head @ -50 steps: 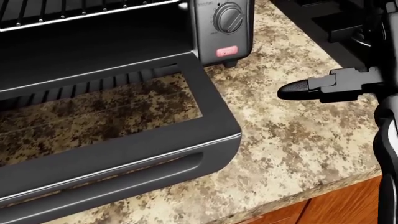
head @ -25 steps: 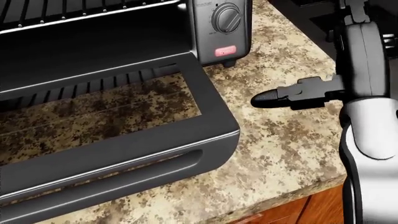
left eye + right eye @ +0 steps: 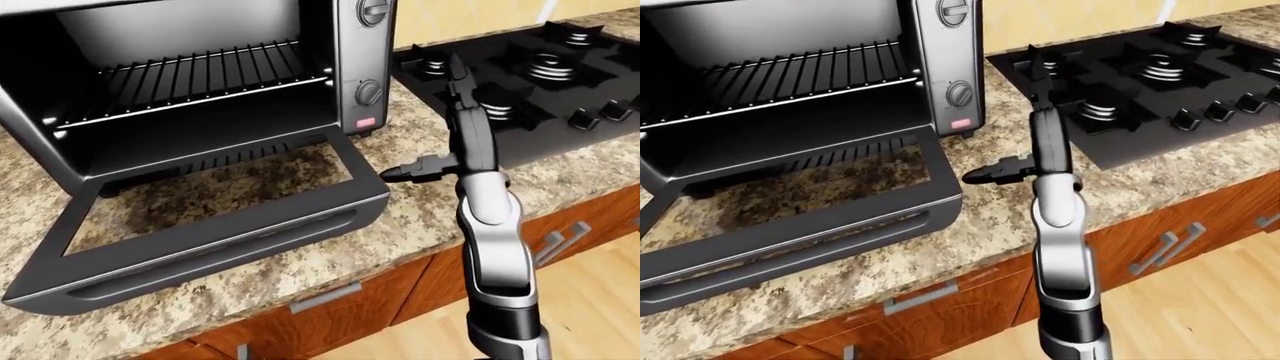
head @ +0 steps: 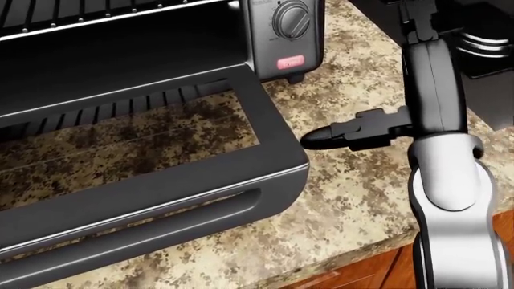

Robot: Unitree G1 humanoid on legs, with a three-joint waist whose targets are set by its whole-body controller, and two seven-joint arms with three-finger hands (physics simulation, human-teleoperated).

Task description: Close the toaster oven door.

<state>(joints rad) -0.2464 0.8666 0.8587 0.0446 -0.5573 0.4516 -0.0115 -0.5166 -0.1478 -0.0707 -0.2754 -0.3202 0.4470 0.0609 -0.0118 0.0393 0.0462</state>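
The black toaster oven (image 3: 362, 52) stands on the granite counter with its wire rack (image 3: 190, 79) showing inside. Its door (image 3: 215, 229) is swung fully down and lies nearly flat, the handle recess (image 4: 161, 232) along its near edge. My right hand (image 4: 378, 129) reaches up from the lower right of the head view, fingers stretched straight towards the stove and spread open. Its black thumb (image 4: 321, 141) points left, just short of the door's right edge, not touching. Nothing is held. My left hand does not show in any view.
A black gas stove (image 3: 540, 82) lies on the counter to the right of the oven, beyond my hand. The counter edge (image 3: 400, 259) runs below the door, with wooden drawers and metal pulls (image 3: 320, 298) beneath. Wooden floor (image 3: 600, 300) shows at the lower right.
My right arm has swung left and further into the head view; the thumb tip has moved from mid-counter to close beside the door's right edge. The door has not moved.
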